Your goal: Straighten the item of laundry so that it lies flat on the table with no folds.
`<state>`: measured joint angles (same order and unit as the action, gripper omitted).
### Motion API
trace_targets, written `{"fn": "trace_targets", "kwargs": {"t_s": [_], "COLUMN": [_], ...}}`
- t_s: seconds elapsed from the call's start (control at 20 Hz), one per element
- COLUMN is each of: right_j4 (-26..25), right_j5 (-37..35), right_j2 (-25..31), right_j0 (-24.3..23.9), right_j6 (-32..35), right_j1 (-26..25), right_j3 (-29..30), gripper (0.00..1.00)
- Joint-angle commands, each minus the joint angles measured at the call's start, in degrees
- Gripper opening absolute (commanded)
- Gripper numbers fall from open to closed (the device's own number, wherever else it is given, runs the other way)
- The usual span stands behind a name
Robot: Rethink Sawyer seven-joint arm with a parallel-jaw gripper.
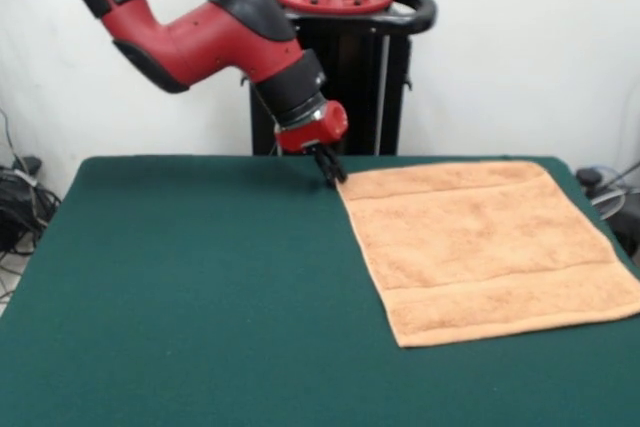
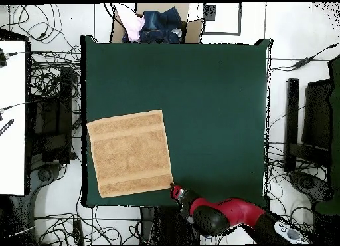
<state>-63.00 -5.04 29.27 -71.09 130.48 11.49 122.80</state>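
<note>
Our gripper (image 1: pixel 331 176) sits at the tan towel (image 1: pixel 480 247)'s far corner; whether it pinches cloth we cannot tell. Towel looks flat; we judge a pull on that corner next

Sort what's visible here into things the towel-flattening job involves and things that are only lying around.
Belongs to the job:
- tan rectangular terry-cloth towel, spread flat
- dark green felt-topped table
- red and black arm's gripper, at the towel's corner

Just lying about:
- open cardboard box of clothes beyond the table's edge
- tangled cables on the floor
</note>
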Motion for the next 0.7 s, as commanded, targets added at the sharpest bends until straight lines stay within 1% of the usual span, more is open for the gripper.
{"fn": "trace_targets", "kwargs": {"t_s": [0.05,0.25,0.45,0.6,0.7], "right_j4": [-0.1,0.7,2.0,2.3,2.2], "right_j5": [-17.8,-18.9,-19.0,-17.8,-15.7], "right_j2": [4.0,3.9,3.3,2.4,1.3], "right_j0": [-4.1,-5.2,-4.6,-4.0,-2.9], "right_j6": [-23.4,-26.6,-28.2,-28.2,-26.2], "right_j1": [-1.9,-2.3,-2.1,-2.3,-2.0], "right_j3": [-7.1,-7.2,-7.5,-7.7,-7.8], "gripper": [0.00,0.00,0.00,0.00,0.00]}}
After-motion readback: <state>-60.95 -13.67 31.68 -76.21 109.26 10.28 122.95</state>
